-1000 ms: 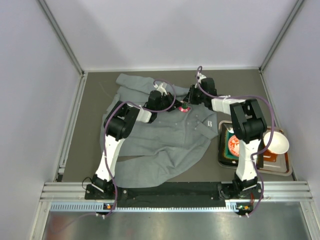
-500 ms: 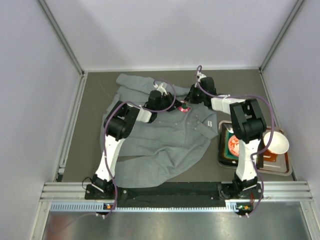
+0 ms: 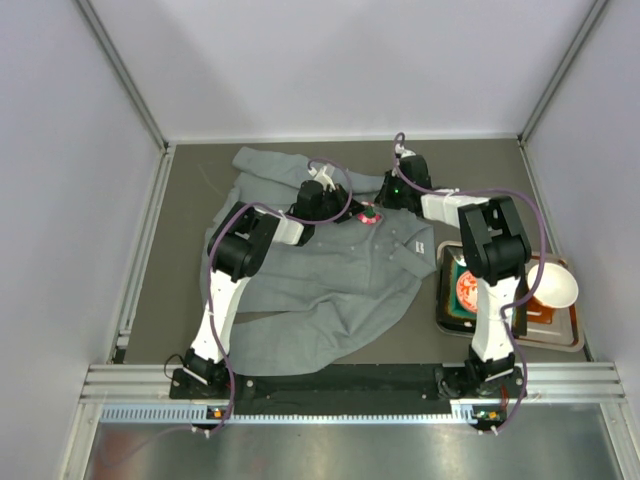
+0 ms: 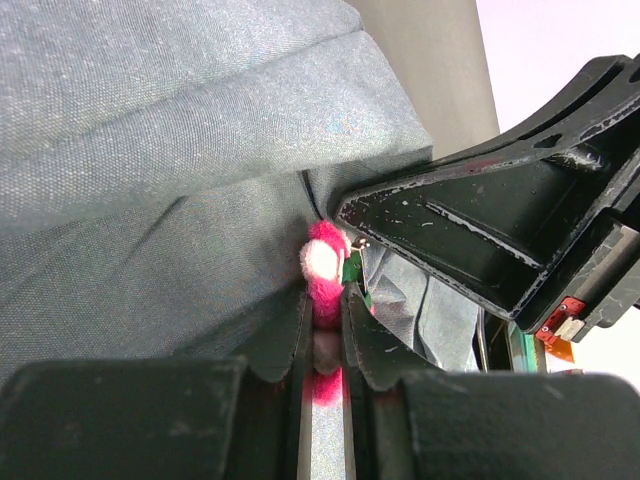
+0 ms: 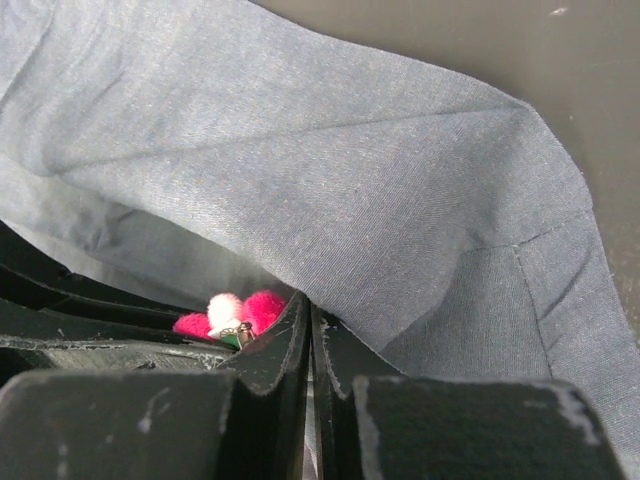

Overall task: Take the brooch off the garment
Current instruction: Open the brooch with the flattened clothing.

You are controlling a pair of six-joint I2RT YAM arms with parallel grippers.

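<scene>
The desk [image 3: 480, 170] has a flat top that is dark and dull. Three plain pale walls stand round it: the back wall [image 3: 340, 60], the left wall [image 3: 60, 200] and the right wall [image 3: 600, 180]. They look a little bit purple. A thin silver post [image 3: 120, 70] runs up each far corner. A silver side rail [image 3: 139, 260] lies along the left edge of the desk. A wider front rail [image 3: 130, 385] lies along the near edge. In front of that is a shiny metal sheet [image 3: 340, 450]. The light is soft and even.

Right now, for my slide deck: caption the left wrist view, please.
Left gripper pinching the pink brooch on the grey garment.
</scene>
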